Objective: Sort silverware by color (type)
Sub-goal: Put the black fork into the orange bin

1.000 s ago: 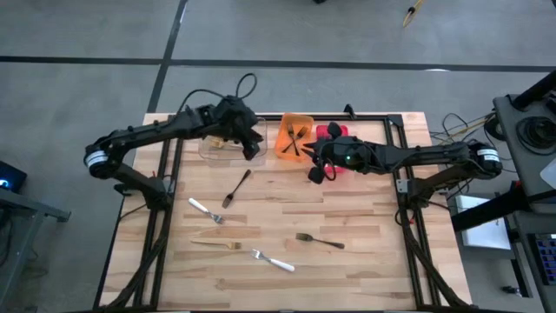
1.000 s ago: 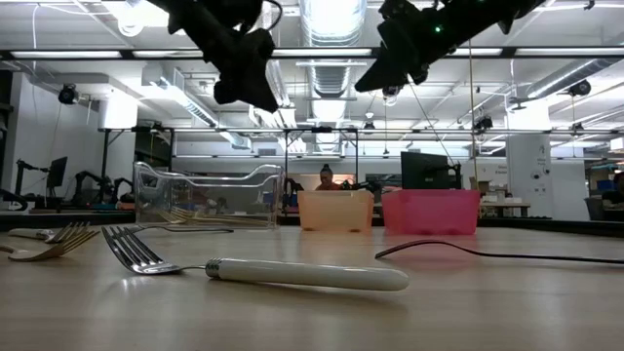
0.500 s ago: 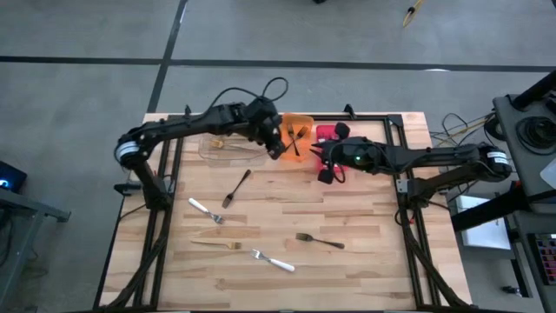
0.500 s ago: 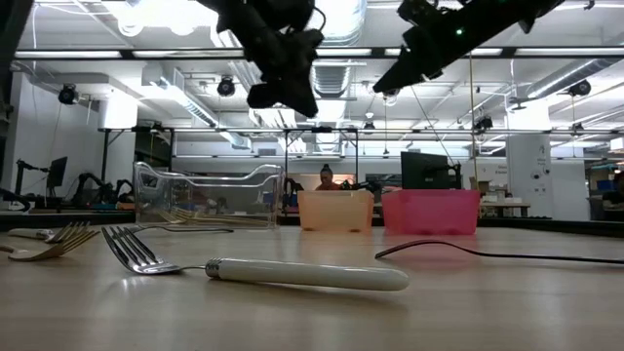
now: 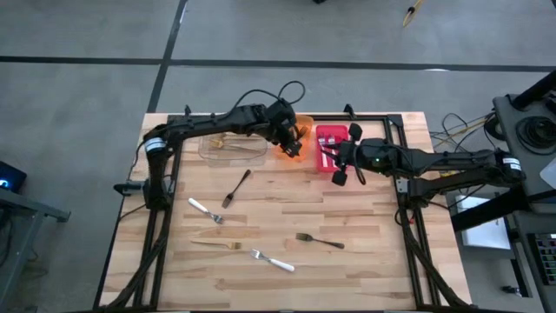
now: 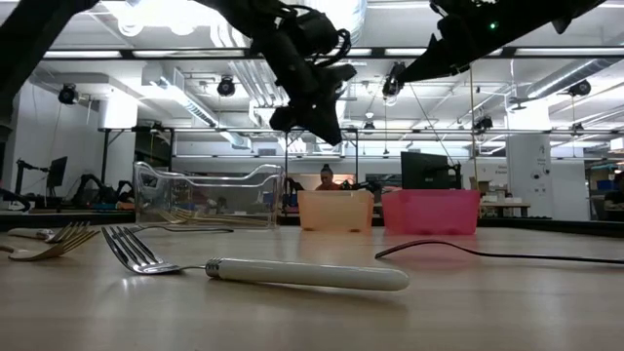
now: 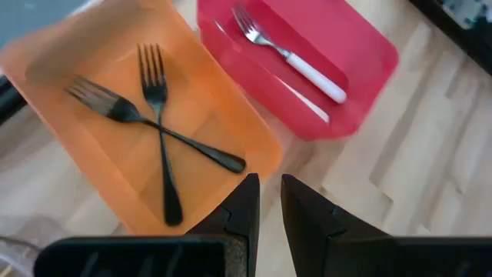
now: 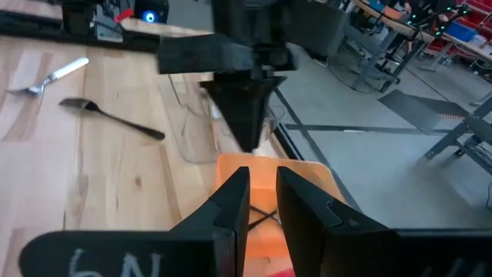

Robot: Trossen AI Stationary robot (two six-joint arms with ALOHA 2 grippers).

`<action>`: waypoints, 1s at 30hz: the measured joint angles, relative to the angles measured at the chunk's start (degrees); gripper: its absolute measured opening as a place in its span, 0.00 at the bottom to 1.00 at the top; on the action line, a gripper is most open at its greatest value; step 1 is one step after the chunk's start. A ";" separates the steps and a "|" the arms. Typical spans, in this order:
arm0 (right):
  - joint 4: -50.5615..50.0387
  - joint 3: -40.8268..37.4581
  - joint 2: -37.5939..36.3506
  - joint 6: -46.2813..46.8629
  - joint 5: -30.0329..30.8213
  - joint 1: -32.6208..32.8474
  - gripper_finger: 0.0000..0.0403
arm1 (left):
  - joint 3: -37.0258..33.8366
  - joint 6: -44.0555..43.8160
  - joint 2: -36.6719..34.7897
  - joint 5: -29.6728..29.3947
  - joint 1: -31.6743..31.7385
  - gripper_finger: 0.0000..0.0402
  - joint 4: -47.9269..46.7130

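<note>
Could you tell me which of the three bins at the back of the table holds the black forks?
The orange bin, the middle one, holds two crossed black forks; the red bin beside it holds white-handled silverware.
</note>
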 joint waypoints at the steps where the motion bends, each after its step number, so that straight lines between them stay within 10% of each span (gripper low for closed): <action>1: 0.04 -0.06 0.07 -0.23 0.00 0.00 0.15 | 0.77 0.15 0.82 -0.46 0.00 0.10 -0.21; 30: 0.10 -0.36 0.53 -1.57 0.02 0.00 0.15 | 9.07 3.89 13.85 -9.63 2.16 0.10 -0.58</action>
